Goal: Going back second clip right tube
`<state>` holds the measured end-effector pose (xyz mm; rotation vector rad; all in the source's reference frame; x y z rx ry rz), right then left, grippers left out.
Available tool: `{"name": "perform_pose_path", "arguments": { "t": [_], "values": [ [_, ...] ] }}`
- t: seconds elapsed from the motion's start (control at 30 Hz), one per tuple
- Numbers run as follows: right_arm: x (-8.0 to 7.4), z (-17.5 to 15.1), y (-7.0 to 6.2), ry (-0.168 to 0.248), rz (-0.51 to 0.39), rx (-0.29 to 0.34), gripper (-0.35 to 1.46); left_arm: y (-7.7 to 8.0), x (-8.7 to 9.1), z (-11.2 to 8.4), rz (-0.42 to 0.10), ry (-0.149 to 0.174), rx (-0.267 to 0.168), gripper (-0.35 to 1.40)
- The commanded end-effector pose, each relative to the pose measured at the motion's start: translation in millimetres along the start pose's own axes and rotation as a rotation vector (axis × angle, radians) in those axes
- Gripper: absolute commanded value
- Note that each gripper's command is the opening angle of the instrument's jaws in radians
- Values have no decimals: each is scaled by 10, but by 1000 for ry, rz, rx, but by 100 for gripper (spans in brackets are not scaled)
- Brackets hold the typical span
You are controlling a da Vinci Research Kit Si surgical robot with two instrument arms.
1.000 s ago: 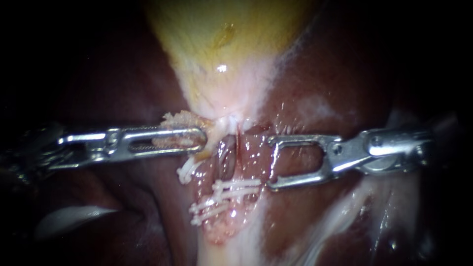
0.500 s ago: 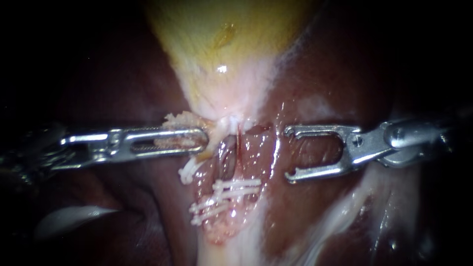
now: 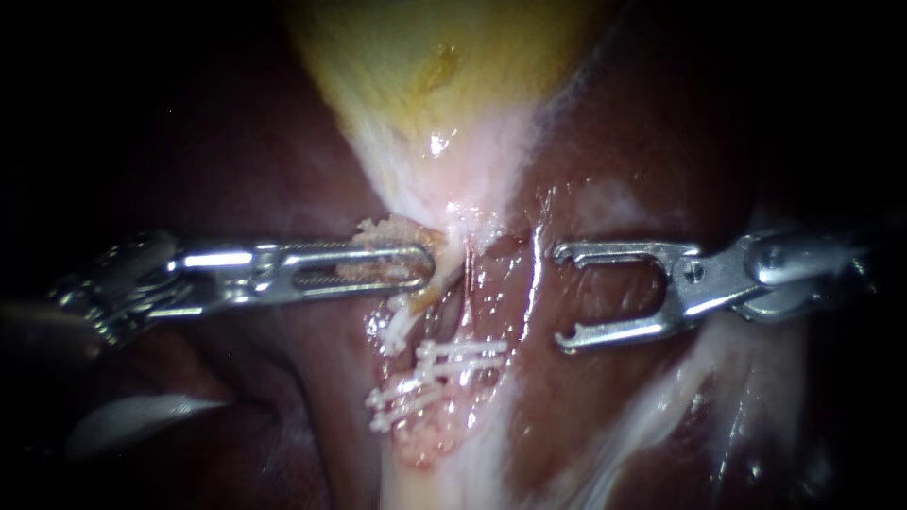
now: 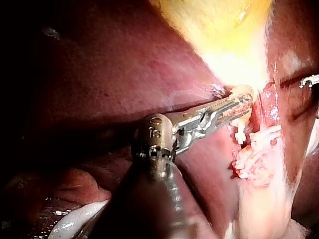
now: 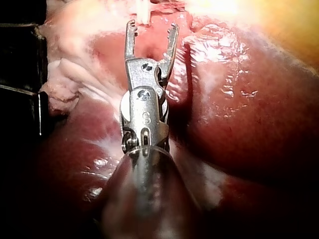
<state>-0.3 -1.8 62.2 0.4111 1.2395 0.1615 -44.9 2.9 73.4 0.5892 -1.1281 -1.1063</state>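
— Where were the clips?
— The white clips lay across the tube below the gallbladder, between my tools.
— And the tools?
— My left tool was clamped on pale tissue at the gallbladder's neck. My right tool stood wide and empty, just beside the clips.

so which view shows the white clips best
Endoscope view: the clips lie in plain sight, each separate. Left wrist view shows them bunched beside the left instrument; right wrist view catches only one white end ahead of the right instrument.
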Motion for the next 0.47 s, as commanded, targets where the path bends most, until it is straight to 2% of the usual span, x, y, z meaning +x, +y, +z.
{"name": "perform_pose_path", "arguments": {
  "t": [0.03,0.47],
  "values": [
    [0,0,0,-2,0,1,50,2,1,2,-3,0,0,-35],
    [1,-1,-1,-2,0,1,50,3,2,4,-8,5,-1,-35]
  ]
}}
